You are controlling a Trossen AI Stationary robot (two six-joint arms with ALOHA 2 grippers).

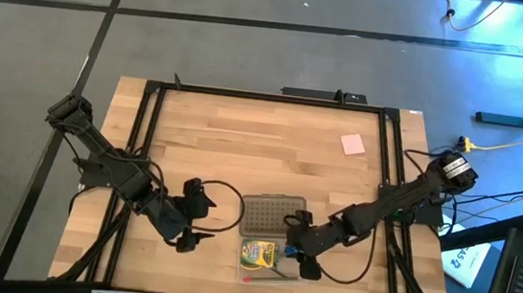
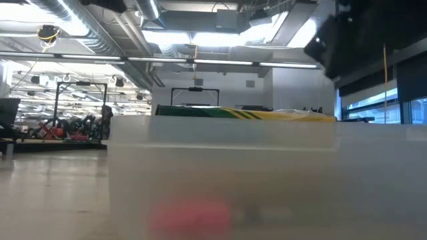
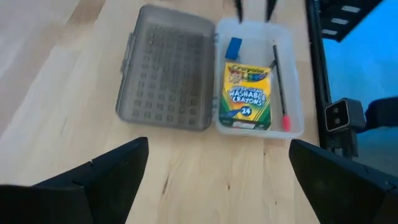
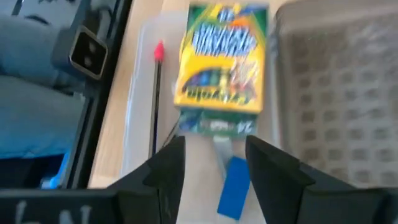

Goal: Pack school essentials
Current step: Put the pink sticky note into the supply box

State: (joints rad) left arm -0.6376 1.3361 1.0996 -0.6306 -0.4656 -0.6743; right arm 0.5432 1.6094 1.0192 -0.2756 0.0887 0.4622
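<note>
Right gripper (image 4: 214, 163) partly open, holding nothing, over the blue eraser (image 4: 234, 188) in the clear case (image 1: 290, 270) at the tabletop's front edge. Crayon box (image 3: 247, 88) and pencil (image 3: 279, 79) are inside too. Left gripper (image 1: 195, 216) wide open, empty, beside the lid (image 3: 168, 67). Pink pad (image 1: 353, 144) lies near the back right corner.

Crayon box (image 1: 258, 253) sits in the clear case (image 1: 273, 272), right gripper (image 1: 291, 254) just beside it, pink pad (image 1: 353, 144) well apart.

A green-yellow crayon box (image 4: 221, 67) lies flat just ahead of the right gripper (image 4: 214, 163). A blue eraser (image 4: 234, 188) rests below its fingers. A dark pencil (image 4: 156, 99) with a red tip lies beside the box.
</note>
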